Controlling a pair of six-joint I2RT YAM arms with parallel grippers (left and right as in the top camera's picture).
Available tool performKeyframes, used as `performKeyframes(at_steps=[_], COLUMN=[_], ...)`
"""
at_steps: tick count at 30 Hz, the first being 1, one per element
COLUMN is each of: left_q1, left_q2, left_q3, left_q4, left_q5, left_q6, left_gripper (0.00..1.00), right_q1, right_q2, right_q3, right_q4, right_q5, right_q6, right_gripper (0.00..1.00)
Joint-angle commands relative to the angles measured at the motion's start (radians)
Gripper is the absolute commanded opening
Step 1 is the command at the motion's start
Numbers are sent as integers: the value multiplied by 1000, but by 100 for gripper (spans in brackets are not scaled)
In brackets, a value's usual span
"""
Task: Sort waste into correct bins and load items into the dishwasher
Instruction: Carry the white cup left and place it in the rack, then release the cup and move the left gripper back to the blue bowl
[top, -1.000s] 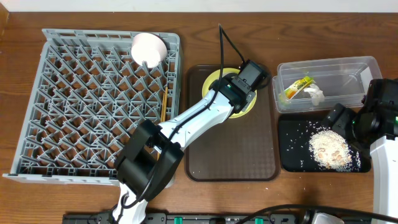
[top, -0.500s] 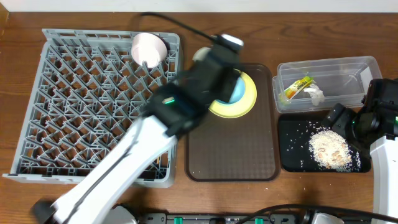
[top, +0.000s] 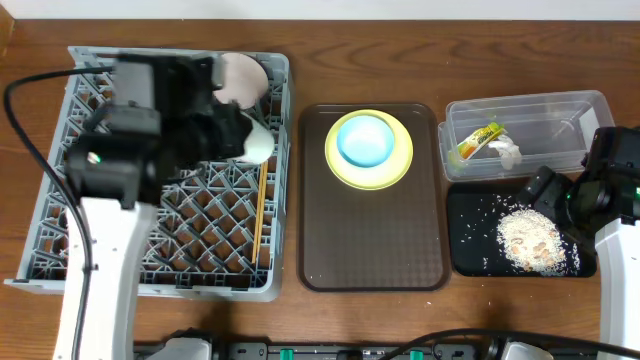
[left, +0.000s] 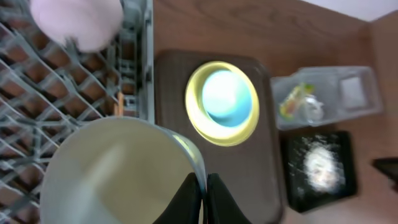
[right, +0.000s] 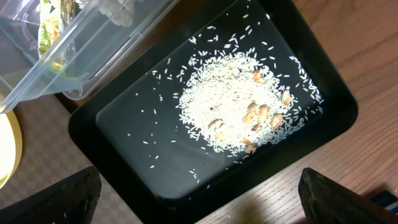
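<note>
The left gripper (left: 203, 188) is clenched on the rim of the small white cup (left: 118, 168), its two dark fingers pinching the edge, one on each side of the wall. The cup hangs over the right half of the grey dish rack (top: 45, 215), tilted so its hollow faces the wrist camera. It is held clear of the lattice. The rack stands at the left end of the worktop (top: 320, 60). In the rack's far right corner sits the pale pink bowl (top: 240, 78), just beyond the cup. The chopsticks (top: 260, 212) lie together along the rack's right wall, running toward its near edge. Just right of the rack, in the middle of the worktop, lies the brown serving tray (top: 370, 240). At its far end rests the yellow-green plate (top: 403, 160) with the light blue bowl (top: 365, 140) sitting on it. The right gripper (right: 199, 186) is released, fingers spread wide, and hovers above the black tray (top: 470, 235) at the right end of the worktop. The food scraps (top: 528, 238) are heaped in that tray, with grains scattered around them. Behind it, touching its far edge, the clear tub (top: 545, 135) holds the snack wrapper (top: 478, 140) and the tissue (top: 508, 153) side by side at its left end.
</note>
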Motion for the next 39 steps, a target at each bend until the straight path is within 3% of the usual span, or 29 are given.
performKeyframes(at_steps=[1,4,13,32,36,39], left_q1=[116,175,206,270,270,269], left_q2=[75,141,283,290,286,286], left_q3=[2,1,-3,-3,-3,-3], left_q4=[-32,-64,-68,-92,-98,-137], left_q5=[299,393,395,412,356,215], left_q6=[87,127,167,167,166,162], left_gripper=[8,8,7,7,8,8], right_q1=[-14,-14,-14,-14,-14,-14], right_q2=[-8,-8,-8,-8,-8,-8], right_q3=[13,13,13,13,13,13], right_q4=[0,0,-1,-1,0,-1], right_q5=[6,6,6,6,6,6], right_q6=[4,4,4,4,4,4], right_gripper=[99,99,99,99,99,99])
